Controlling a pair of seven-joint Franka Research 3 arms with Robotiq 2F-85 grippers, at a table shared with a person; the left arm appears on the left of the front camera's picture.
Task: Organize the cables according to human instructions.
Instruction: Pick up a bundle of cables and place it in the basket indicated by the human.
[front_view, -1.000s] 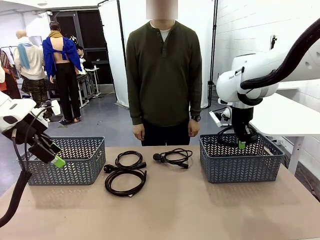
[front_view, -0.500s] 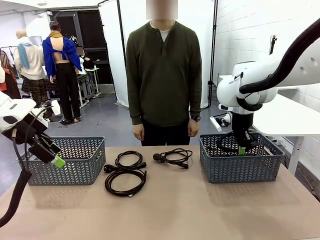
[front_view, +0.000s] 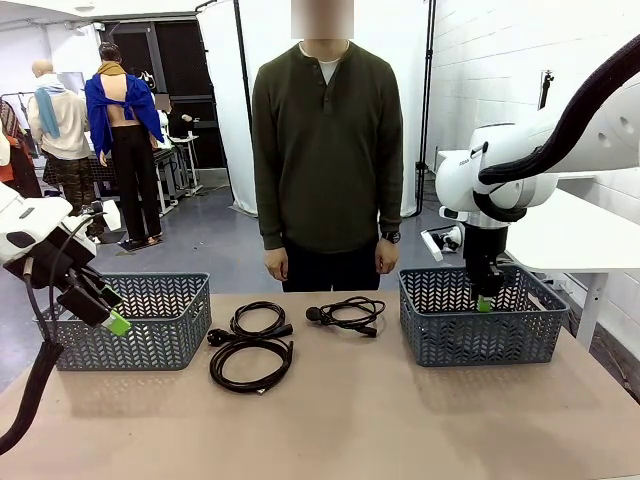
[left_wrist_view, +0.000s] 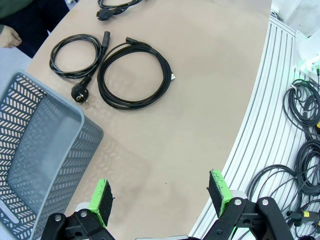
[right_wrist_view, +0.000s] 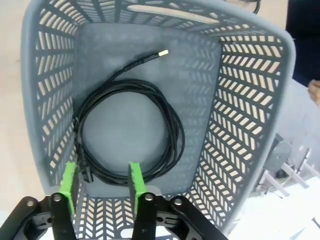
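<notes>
Nearest me, my left gripper (left_wrist_view: 160, 195) hangs over the left edge of the counter (front_view: 350, 420). Its jaws are spread wide and there is nothing between the green pads. The left basket (front_view: 150, 335) stands just beside it.

To that basket's right I see three cables lying on the counter. The large loop (front_view: 250, 365) is closest to me. A smaller loop with a round plug (front_view: 258, 322) lies just behind it. A third coil (front_view: 348, 313) lies farther right, towards the middle and apart from the pair.

The right basket (front_view: 480, 340) stands at the counter's right side, level with the left one. My right gripper (right_wrist_view: 101, 186) hangs in its mouth, pointing down at the basket floor, jaws about half open. The fourth cable (right_wrist_view: 127, 132) lies coiled flat on that floor. Part of its loop runs beneath the gap between the pads, which are not pinching it.

At the far edge the person (front_view: 327, 140) stands facing me, both hands down at their sides.
</notes>
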